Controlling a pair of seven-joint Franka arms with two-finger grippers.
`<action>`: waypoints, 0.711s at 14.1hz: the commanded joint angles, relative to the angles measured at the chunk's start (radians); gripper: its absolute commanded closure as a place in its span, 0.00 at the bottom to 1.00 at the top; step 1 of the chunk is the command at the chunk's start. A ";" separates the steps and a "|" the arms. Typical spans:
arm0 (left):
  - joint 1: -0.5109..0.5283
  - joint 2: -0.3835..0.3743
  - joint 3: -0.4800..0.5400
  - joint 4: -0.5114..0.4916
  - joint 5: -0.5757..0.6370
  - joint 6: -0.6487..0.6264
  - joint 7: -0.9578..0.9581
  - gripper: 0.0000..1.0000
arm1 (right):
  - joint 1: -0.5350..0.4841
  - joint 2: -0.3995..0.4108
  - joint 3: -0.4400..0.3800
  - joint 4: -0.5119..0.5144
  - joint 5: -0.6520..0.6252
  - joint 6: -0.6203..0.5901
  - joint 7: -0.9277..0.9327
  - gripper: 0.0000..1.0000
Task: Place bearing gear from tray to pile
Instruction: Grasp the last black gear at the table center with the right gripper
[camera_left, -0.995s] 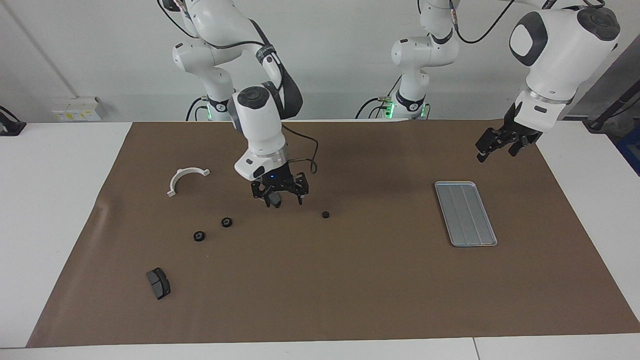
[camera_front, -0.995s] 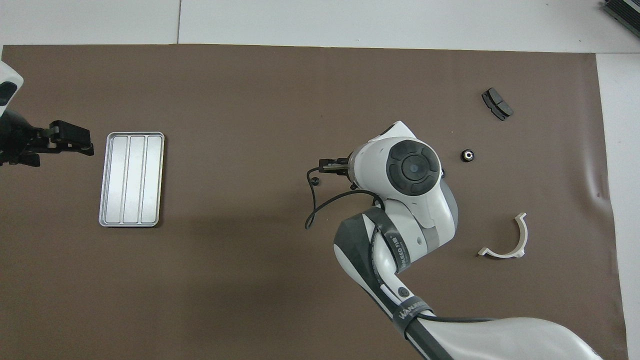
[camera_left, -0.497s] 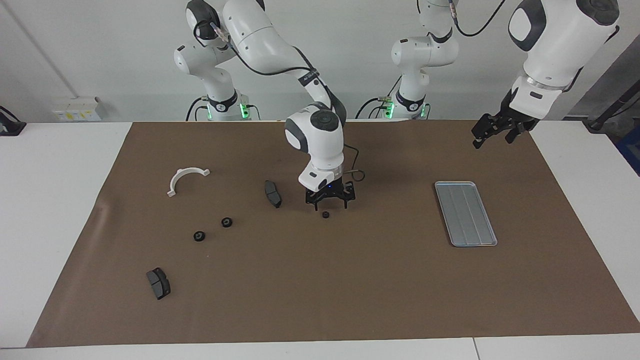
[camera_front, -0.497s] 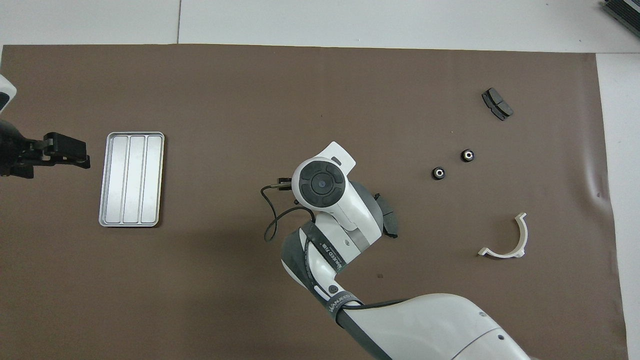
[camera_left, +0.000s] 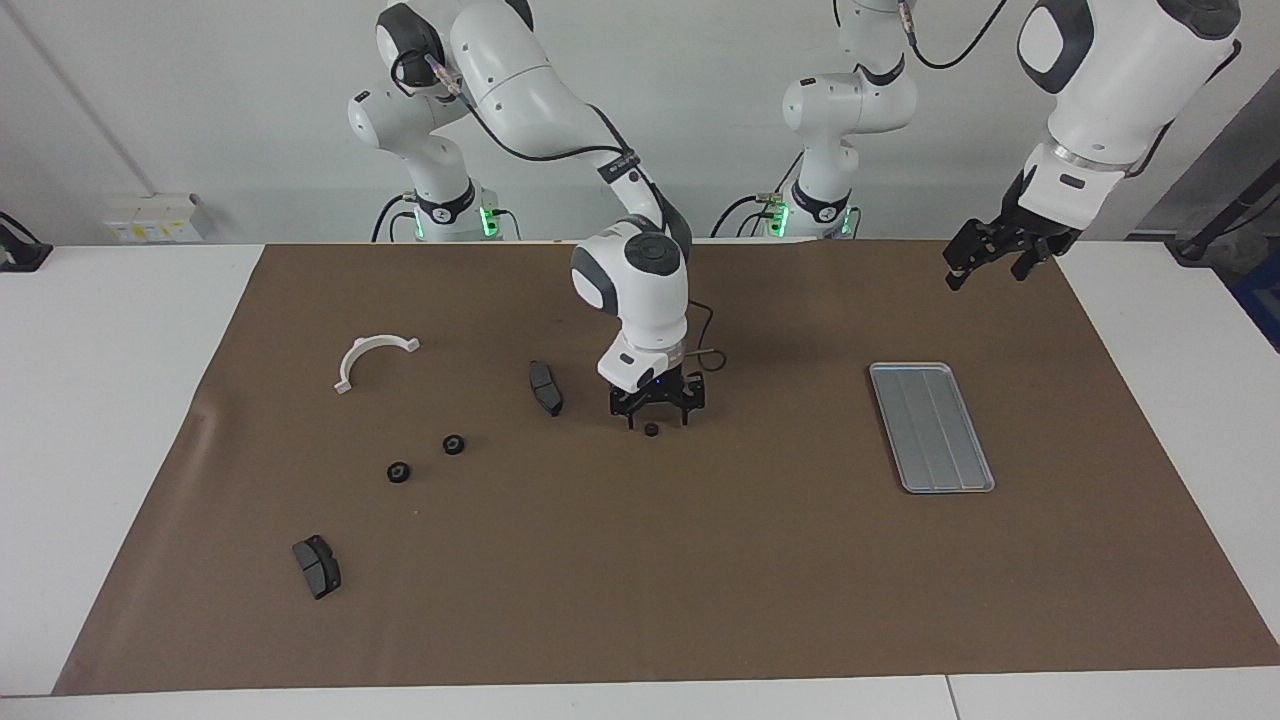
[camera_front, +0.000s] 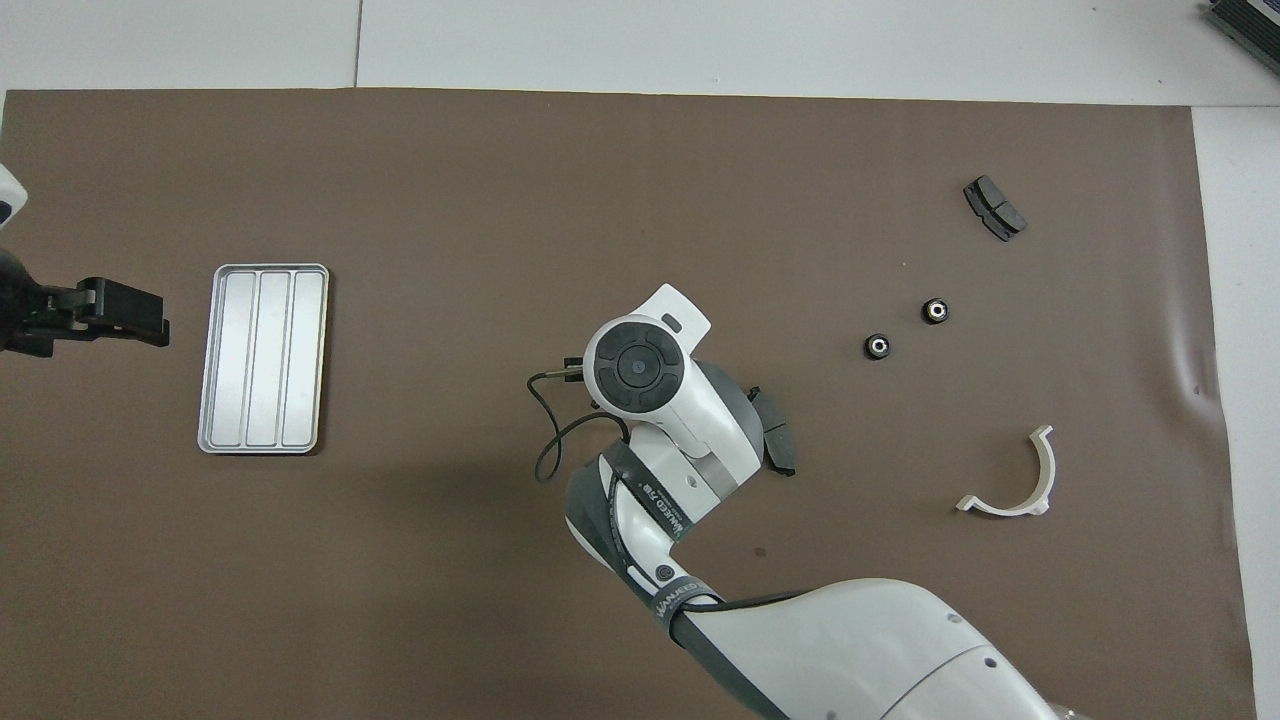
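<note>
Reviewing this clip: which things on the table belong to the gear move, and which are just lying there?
Part of the job:
- small black gear under the right gripper
- tray, nothing in it
- pile: white bracket, two brake pads

Lying about:
- two more black gears
- left gripper, waiting

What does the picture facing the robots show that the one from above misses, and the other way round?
Only the facing view shows the right pincer low over a small black bearing gear in the middle of the mat; from above the arm's own wrist hides both. It also shows the robots' bases.

Only the overhead view shows the shiny centres of two more gears.

Both show the empty tray, the white bracket, two dark pads and the left pincer waiting by the tray.
</note>
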 joint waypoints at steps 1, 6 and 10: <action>-0.003 -0.021 0.004 -0.022 0.022 0.006 0.015 0.00 | -0.001 0.002 0.000 0.009 -0.020 -0.016 0.009 0.53; -0.003 -0.019 0.003 -0.018 0.021 0.014 0.003 0.00 | -0.010 0.002 0.000 0.009 -0.020 -0.004 0.010 0.54; 0.002 -0.019 0.003 -0.019 0.021 0.043 0.004 0.00 | -0.012 0.003 0.000 0.009 -0.022 0.007 0.014 0.54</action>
